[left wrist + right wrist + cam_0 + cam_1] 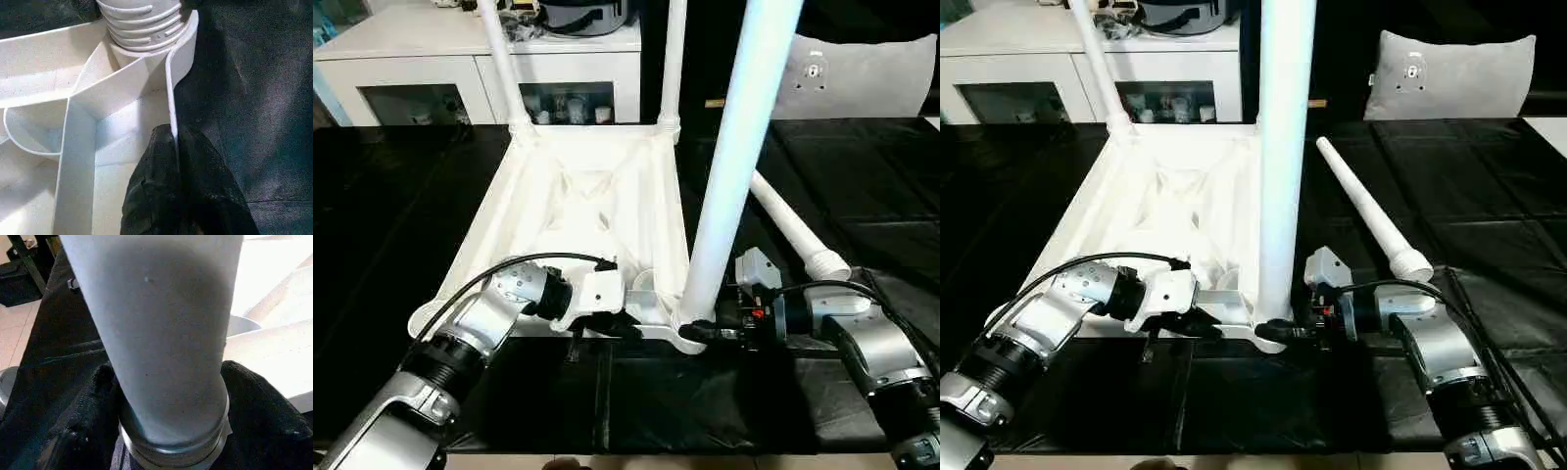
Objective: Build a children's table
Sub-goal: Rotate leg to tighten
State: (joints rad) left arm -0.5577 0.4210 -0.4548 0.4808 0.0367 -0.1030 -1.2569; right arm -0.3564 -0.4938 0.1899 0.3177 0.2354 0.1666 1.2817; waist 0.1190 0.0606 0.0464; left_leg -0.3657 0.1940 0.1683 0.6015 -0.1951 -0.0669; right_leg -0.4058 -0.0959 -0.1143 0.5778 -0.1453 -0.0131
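A black-draped bench before white cabinets (470, 59): the left gripper (173, 161) pinches shut on the upturned tabletop's (587, 196) near rim; right of it, the right gripper (171, 396) straddles the near leg's (734, 157) base, contact unclear. A spare leg (1371, 211) lies beyond it; leg tops are cropped.

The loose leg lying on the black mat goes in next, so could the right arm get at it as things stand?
Probably yes: the loose leg lies bare beside the right arm, but the right pincer first has to leave the upright leg it straddles.
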